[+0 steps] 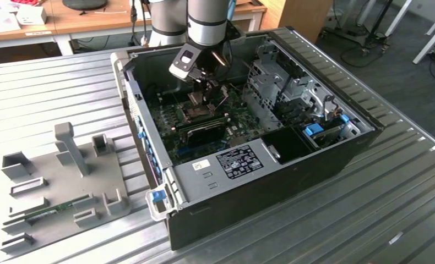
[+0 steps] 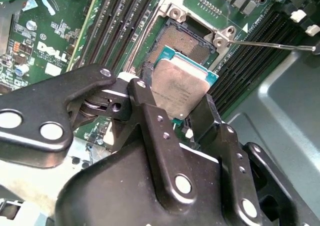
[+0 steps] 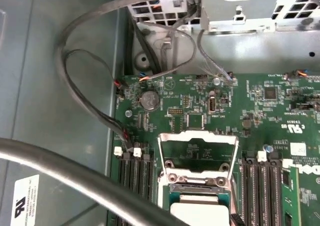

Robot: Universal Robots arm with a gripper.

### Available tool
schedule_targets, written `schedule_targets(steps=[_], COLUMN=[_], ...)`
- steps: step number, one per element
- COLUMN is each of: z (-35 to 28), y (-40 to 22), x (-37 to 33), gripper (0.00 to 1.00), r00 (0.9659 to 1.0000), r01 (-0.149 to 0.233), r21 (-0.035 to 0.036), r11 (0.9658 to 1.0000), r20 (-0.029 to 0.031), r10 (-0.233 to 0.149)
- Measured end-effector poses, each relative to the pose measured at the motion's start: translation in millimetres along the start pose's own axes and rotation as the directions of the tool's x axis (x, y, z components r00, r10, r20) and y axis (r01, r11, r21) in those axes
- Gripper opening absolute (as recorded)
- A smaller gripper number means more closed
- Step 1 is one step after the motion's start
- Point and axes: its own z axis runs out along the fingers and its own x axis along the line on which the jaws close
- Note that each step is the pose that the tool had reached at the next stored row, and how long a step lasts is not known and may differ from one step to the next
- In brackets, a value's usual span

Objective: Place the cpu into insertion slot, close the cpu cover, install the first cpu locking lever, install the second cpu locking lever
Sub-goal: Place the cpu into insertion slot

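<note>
Second wrist view, nearest first: the cpu (image 2: 182,78) is clamped by two opposite edges in the narrowed jaws of the gripper (image 2: 172,97). It is judged light, stiff, smooth and fragile, best held by its edges. Just beyond, the insertion slot (image 2: 187,42) lies bare, with the cpu cover (image 3: 198,135) raised.

A robotics lab or workshop is suggested: an opened computer case (image 1: 276,190) is laid on a ribbed metal worktop (image 1: 393,187), with a grey fixture plate (image 1: 52,192) alongside and wooden desks (image 1: 92,21) behind.
</note>
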Motion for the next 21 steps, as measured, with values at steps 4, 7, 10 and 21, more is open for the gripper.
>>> schedule_targets(steps=[4,7,10,21], z=[2.7,5.0,7.8,11.3], y=[-0.2,-0.2,-0.4,-0.5], x=[-0.1,-0.3,-0.4,-0.5], gripper=[0.54,0.54,0.54,0.54], r00=[1.0,1.0,1.0,1.0], r01=[-0.001,-0.001,-0.001,-0.001], r21=[0.0025,0.0072,0.0083,0.0081], r11=[1.0,1.0,1.0,1.0], r20=[0.0,0.0,0.0,-0.0015], r10=[0.001,0.001,0.001,0.001])
